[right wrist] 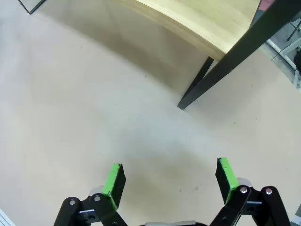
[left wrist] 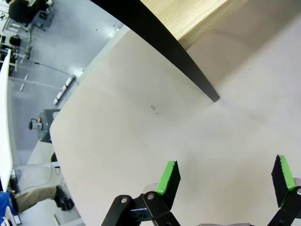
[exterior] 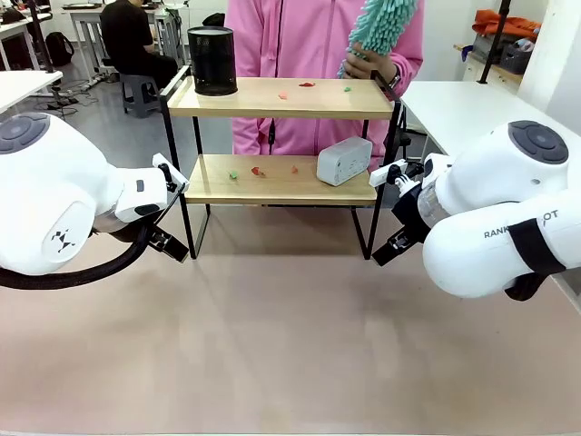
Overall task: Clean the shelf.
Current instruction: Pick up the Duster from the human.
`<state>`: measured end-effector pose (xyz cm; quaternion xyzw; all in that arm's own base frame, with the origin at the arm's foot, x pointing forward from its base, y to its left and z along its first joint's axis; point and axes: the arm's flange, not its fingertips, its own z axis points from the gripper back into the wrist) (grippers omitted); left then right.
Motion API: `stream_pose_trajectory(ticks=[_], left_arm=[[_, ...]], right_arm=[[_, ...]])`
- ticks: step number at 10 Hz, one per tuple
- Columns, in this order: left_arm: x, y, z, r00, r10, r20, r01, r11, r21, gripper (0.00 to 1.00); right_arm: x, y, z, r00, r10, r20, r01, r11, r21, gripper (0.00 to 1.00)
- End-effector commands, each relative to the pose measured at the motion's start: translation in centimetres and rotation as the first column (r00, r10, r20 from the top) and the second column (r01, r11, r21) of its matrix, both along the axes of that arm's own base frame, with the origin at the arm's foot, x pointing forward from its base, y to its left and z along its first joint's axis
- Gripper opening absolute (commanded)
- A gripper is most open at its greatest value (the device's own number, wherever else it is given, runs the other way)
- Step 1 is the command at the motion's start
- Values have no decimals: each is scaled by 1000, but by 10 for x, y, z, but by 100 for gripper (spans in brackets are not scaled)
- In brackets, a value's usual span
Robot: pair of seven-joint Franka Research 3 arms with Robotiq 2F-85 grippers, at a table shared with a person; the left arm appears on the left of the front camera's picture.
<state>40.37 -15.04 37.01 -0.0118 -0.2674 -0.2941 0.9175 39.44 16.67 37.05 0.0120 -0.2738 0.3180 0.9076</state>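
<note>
Left hand (left wrist: pixel 226 178) and right hand (right wrist: pixel 170 180) are both held spread wide, green pads well apart, with nothing between them. Each is hung low over the pale beige desk (exterior: pixel 290 345), just in front of the small two-tier shelf (exterior: pixel 281 110) of light wooden boards in a thin black metal frame. The shelf is stood on the far part of the desk, between the two arms, and one of its slim black legs is seen near each hand in the wrist views.

Small red and green scraps (exterior: pixel 307 84) are scattered on the upper board, and further scraps (exterior: pixel 258 171) on the lower one. A black cylindrical container (exterior: pixel 211 61) is stood at the left end of the upper board. A white-grey box-shaped device (exterior: pixel 343 161) is laid at the right end of the lower board. Behind the shelf, a fluffy teal duster (exterior: pixel 381 25) is held up by the person's hand (exterior: pixel 370 64), above the shelf's right end.

No cleaning appears to have been started, so the step in hand is judged to be the opening one, with the tool not yet taken. The duster would probably have to be received first, most readily by the right hand, raised and carried past the shelf's right side with its fingers apart. The container and the box may then have to be worked around or shifted so that the scraps can be swept off.
</note>
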Motion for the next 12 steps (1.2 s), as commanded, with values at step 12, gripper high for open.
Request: stream_pose_trajectory(ticks=[12], left_arm=[[-69,331,22,915,291,-279,-315,83,-945,100]], right_arm=[[-174,-336,44,685,-474,-554,558,-148,817,100]])
